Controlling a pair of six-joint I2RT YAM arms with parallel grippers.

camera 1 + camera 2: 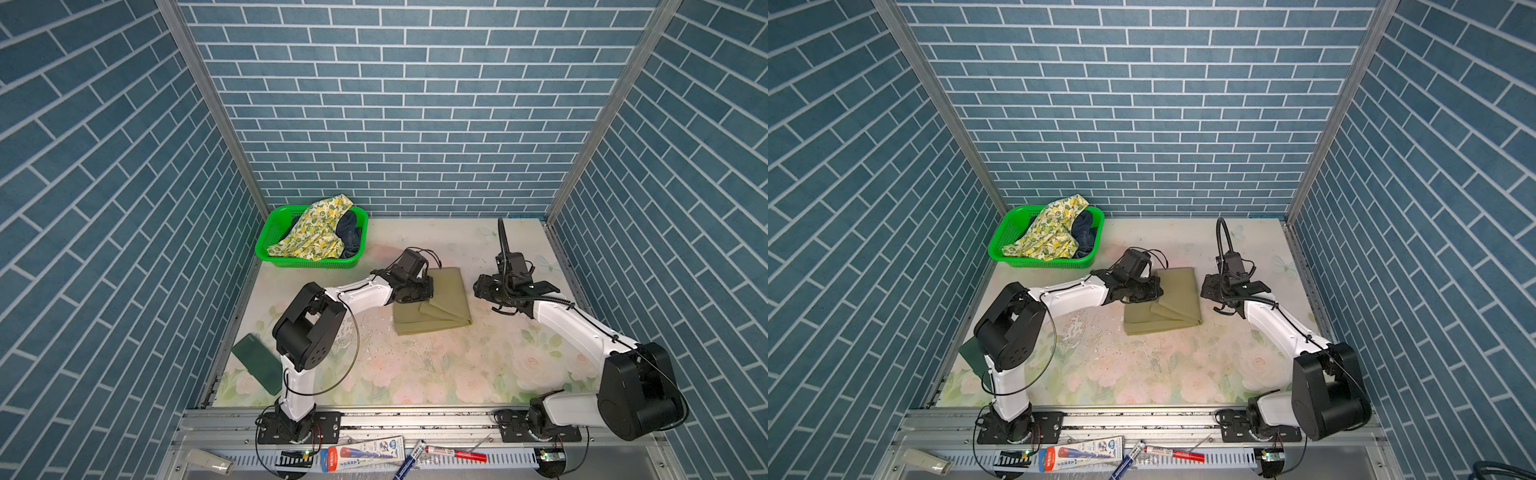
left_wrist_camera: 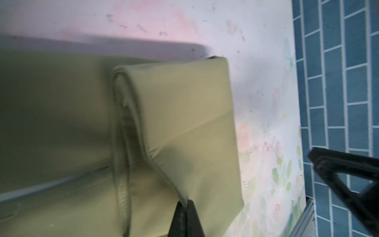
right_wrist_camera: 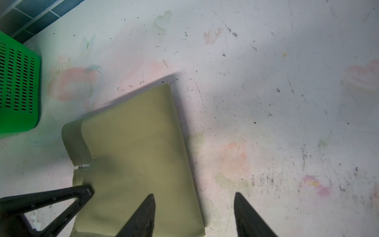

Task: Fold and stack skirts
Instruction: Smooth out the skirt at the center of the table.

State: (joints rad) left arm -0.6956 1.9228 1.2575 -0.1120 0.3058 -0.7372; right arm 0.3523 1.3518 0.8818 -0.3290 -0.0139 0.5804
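Skirt, olive and folded, lay on the table, its long axis seemingly front to back. Left hand, the nearer, was pinched shut on the edge of a fold near its middle; right hand hung half open and empty just off its right edge.

You saw only a dark sliver of the navy denim skirt under the lemon-print skirt in the basket. The left gripper hid the left edge of the olive skirt. Left wrist view: cloth was blurred, cut off at two edges. Print on the red pen was unreadable.
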